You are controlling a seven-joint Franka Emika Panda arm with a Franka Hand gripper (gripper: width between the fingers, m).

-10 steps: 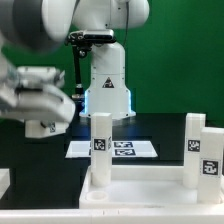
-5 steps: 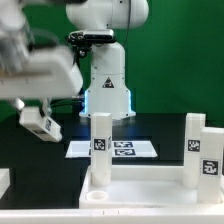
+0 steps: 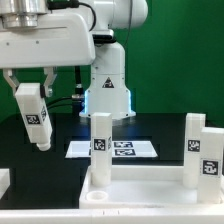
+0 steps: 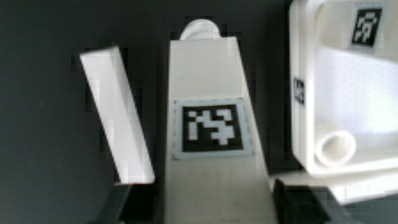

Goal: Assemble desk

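Robot hand high above the black table, on the exterior view's left, clamped on a white square desk leg that hangs nearly upright, tilted slightly, tag facing the camera. In the wrist view the same leg runs lengthwise between the two fingers, its tag plain to read. The desk's tabletop panel lies in the foreground on the table, with three legs already standing in it: one at its back left corner, two at the exterior view's right. The marker board lies flat behind them. Judged from this, the step in hand is carrying a further leg to the panel. An empty round socket shows at the panel's near corner; next the leg likely needs bringing upright above a free socket and lowering in.
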